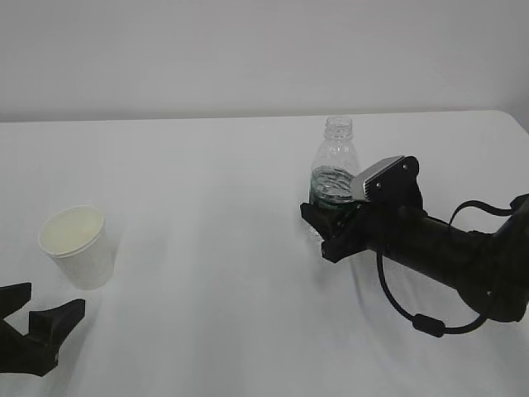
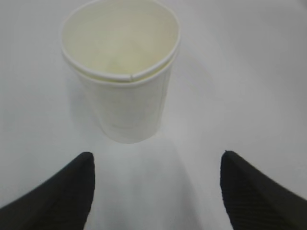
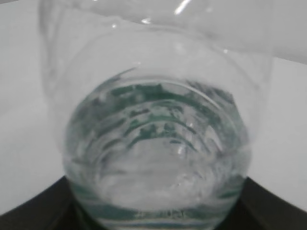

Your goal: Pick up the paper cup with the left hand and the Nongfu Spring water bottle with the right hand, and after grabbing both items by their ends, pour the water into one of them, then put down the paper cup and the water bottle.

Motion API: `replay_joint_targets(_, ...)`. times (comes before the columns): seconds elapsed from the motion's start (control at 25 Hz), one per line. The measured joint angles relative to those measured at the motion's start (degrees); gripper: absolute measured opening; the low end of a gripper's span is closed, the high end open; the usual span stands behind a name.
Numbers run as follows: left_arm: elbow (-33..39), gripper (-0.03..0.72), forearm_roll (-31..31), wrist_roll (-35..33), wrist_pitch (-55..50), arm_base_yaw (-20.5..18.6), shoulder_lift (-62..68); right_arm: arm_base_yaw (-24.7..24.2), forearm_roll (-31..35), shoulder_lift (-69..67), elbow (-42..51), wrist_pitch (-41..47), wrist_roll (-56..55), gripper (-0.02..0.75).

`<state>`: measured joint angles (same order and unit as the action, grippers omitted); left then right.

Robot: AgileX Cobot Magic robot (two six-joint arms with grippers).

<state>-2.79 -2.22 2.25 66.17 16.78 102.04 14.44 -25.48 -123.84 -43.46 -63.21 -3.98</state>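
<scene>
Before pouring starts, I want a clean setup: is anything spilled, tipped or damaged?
Nothing stands out. The paper cup stands upright with the left gripper open short of it; the water bottle is upright and capless on a dry table.

You see the paper cup standing upright on the white desk, its cream inside showing. Your left end effector sits just short of it, fingers spread wide apart, touching nothing.
</scene>
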Motion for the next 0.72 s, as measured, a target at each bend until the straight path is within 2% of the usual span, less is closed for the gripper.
replay_joint_targets(0.72, -0.61, 0.587, 0.97, 0.00, 0.00, 0.00, 0.00, -0.88, 0.00, 5.26, 5.81, -0.49, 3.98, 0.460)
